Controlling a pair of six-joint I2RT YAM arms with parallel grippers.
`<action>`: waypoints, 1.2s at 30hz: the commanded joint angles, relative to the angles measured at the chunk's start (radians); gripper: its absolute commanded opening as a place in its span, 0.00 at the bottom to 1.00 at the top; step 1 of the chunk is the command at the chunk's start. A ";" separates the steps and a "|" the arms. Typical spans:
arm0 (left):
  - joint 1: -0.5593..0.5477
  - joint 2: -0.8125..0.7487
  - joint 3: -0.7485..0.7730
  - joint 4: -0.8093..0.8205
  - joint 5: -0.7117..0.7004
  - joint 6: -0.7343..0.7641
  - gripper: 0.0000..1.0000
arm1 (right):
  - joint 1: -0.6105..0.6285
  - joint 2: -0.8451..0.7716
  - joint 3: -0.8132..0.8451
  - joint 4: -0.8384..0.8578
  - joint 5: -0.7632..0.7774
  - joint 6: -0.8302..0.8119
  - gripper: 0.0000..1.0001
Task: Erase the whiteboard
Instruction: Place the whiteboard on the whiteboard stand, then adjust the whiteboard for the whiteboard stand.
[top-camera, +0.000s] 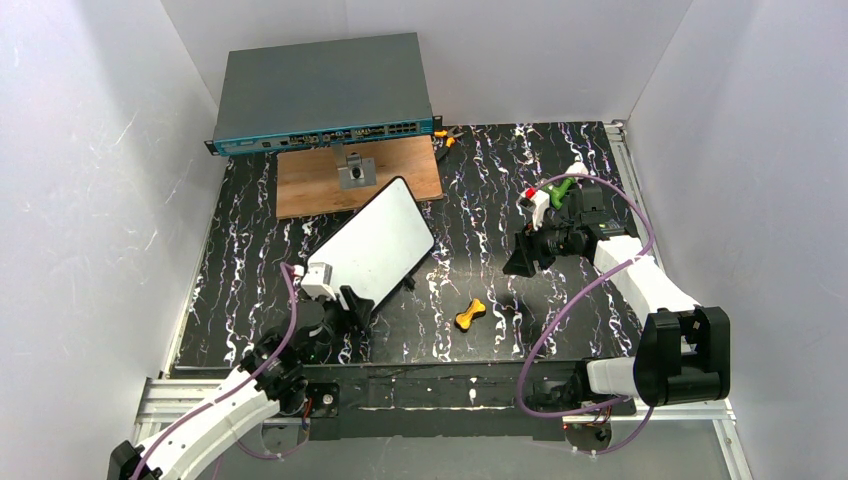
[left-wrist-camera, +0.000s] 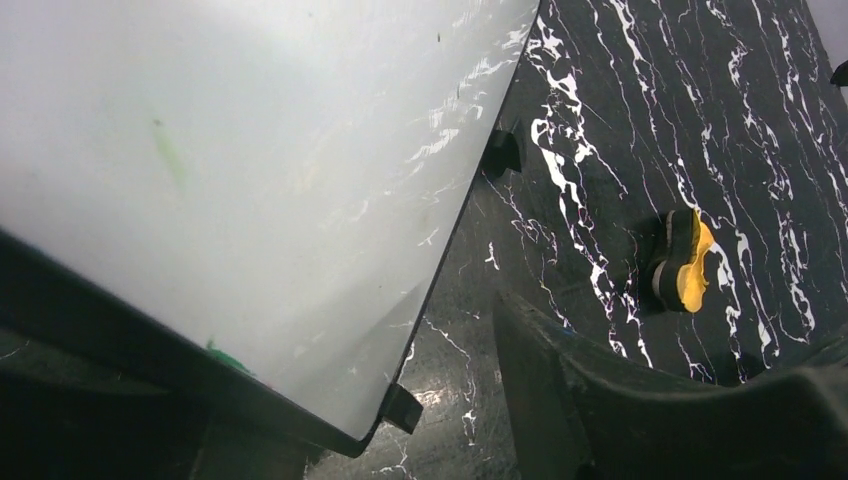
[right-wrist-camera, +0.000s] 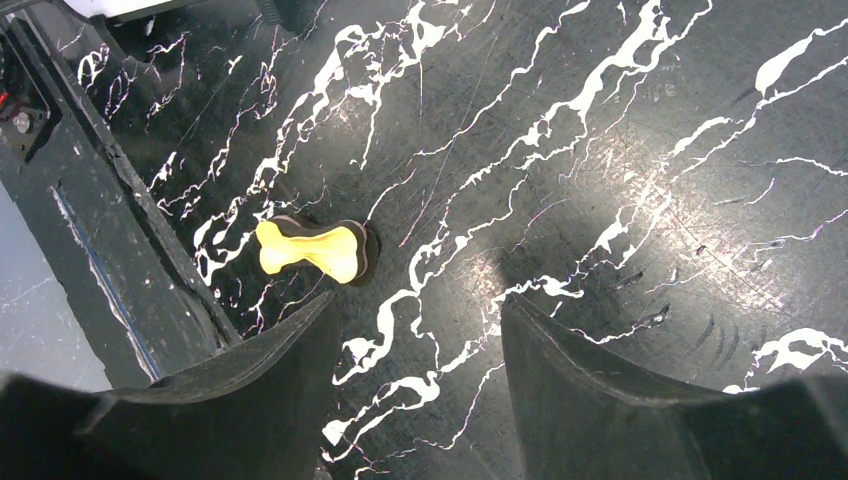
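Note:
The whiteboard (top-camera: 382, 243) lies slanted at the left middle of the marbled black table, its far corner over the wooden panel. In the left wrist view the whiteboard (left-wrist-camera: 250, 180) shows a faint green smear and a green trace by its near edge. My left gripper (top-camera: 352, 302) sits at the board's near corner. Seen from its wrist, the left gripper (left-wrist-camera: 400, 390) is open: one finger is dark under the board's edge and the other stands apart from it. A yellow bone-shaped eraser (top-camera: 471, 314) (left-wrist-camera: 683, 262) (right-wrist-camera: 310, 250) lies on the table. My right gripper (top-camera: 522, 258) (right-wrist-camera: 415, 300) hovers open, with nothing between its fingers.
A grey network switch (top-camera: 320, 90) stands at the back. The brown wooden panel (top-camera: 320, 185) in front of it carries a small metal block (top-camera: 355, 172). An orange-handled tool (top-camera: 447, 136) lies at the back. White walls close in three sides.

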 joint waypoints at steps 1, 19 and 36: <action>0.005 -0.027 0.056 -0.101 -0.056 0.015 0.60 | 0.000 -0.016 0.008 -0.014 -0.031 -0.023 0.68; 0.004 -0.148 0.083 -0.215 -0.111 -0.009 0.75 | -0.001 -0.022 0.007 -0.019 -0.043 -0.030 0.70; 0.005 -0.265 0.129 -0.366 -0.225 -0.052 0.75 | -0.001 -0.023 0.006 -0.021 -0.049 -0.033 0.70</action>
